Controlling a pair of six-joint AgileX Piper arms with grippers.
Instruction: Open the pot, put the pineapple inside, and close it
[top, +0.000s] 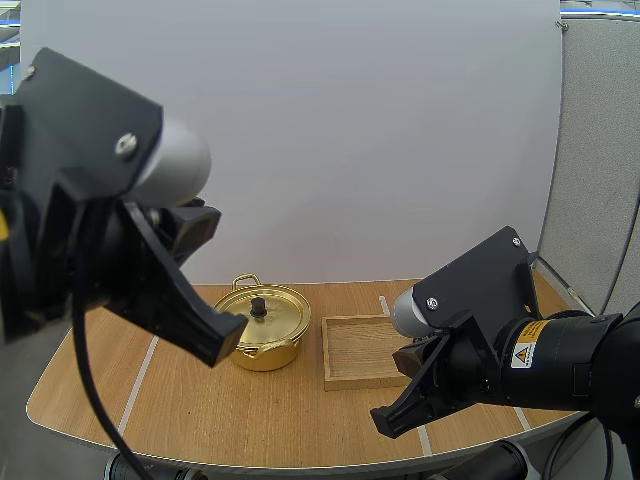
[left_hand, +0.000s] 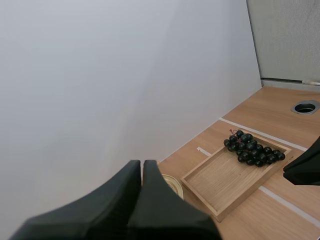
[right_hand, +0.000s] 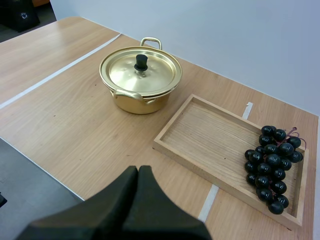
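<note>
Your left gripper (left_hand: 141, 167) and right gripper (right_hand: 138, 172) are both closed, empty; the lidded pot (right_hand: 135, 104) sits left of the tray (right_hand: 200, 135) holding grapes (right_hand: 272, 165).

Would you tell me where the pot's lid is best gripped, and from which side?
Likely the black knob at the centre of the lid, approached from straight above: it stands upright, whereas the lid lies flat and closed on the pot, its rim offering little to pinch.
</note>
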